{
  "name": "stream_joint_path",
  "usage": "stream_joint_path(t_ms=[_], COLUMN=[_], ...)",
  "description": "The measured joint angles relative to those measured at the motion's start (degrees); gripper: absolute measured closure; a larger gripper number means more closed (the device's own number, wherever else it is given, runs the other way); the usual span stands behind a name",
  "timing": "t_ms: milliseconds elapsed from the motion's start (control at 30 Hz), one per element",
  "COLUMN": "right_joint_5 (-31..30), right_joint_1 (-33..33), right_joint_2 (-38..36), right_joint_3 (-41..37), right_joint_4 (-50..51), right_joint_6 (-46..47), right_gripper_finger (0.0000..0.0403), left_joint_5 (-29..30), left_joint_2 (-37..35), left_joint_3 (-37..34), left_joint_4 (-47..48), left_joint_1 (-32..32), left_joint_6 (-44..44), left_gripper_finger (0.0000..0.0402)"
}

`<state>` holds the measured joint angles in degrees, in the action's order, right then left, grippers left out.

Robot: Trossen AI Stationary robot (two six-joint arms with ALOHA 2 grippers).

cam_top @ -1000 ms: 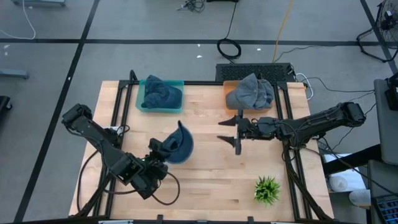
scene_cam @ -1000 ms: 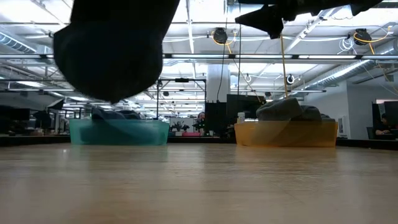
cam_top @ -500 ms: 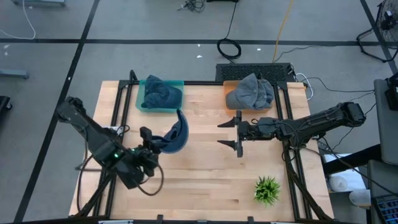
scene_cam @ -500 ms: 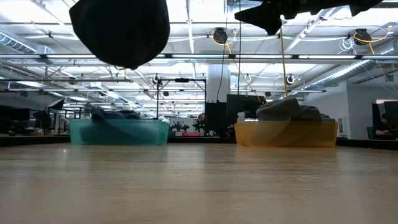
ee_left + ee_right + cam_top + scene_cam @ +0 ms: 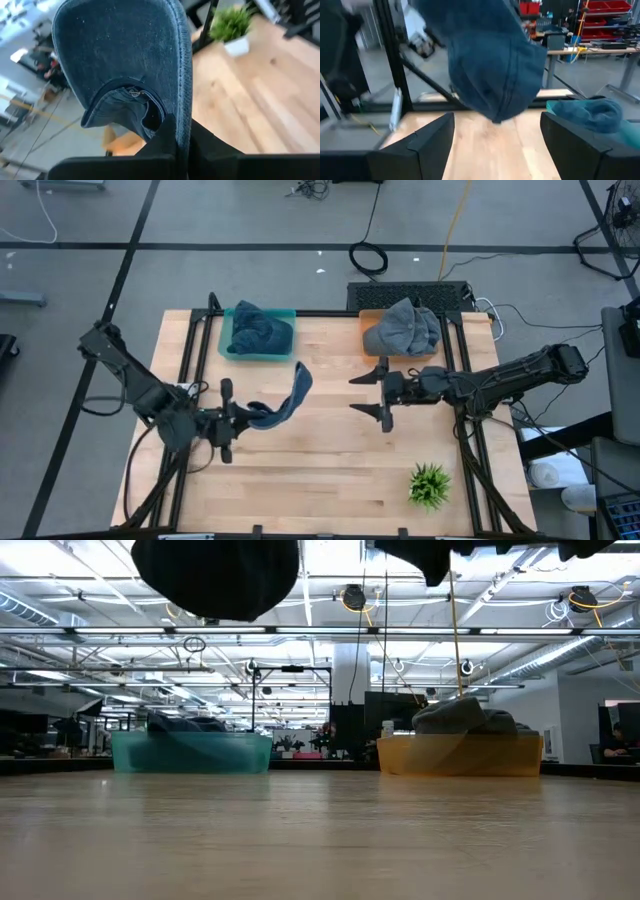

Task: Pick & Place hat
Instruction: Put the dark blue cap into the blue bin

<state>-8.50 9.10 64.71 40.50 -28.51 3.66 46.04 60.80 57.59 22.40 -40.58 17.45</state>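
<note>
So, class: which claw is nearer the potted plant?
Right. The right claw, fingers spread, hovers just up-table from the potted plant. The left claw, shut on the blue hat, is well across the table to the plant's left.

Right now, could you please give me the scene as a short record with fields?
held item: blue hat, off the table, hanging from the left gripper
left gripper: shut on the hat's edge, over the table's left half
right gripper: open, empty, facing the hat from the right
teal bin: far left, holds blue hats
orange bin: far right, holds grey hats
plant: near right corner
</note>
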Motion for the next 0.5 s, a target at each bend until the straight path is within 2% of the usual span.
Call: stream_joint_path(t_ms=[267, 500], right_joint_5=[1.20, 1.01], right_joint_1=[0.01, 0.00], right_joint_2=[0.00, 0.00], right_joint_3=[0.02, 0.02], right_joint_4=[-3.00, -3.02], right_joint_6=[2.58, 2.75], right_gripper_finger=[0.0111, 0.0097], left_joint_5=[-4.92, -10.09], left_joint_2=[-8.43, -12.66], left_joint_3=[-11.22, -15.20], left_joint_4=[-16.10, -25.01], left_joint_1=[0.00, 0.00], left_joint_6=[7.85, 13.54], left_gripper_finger=[0.0394, 0.0394])
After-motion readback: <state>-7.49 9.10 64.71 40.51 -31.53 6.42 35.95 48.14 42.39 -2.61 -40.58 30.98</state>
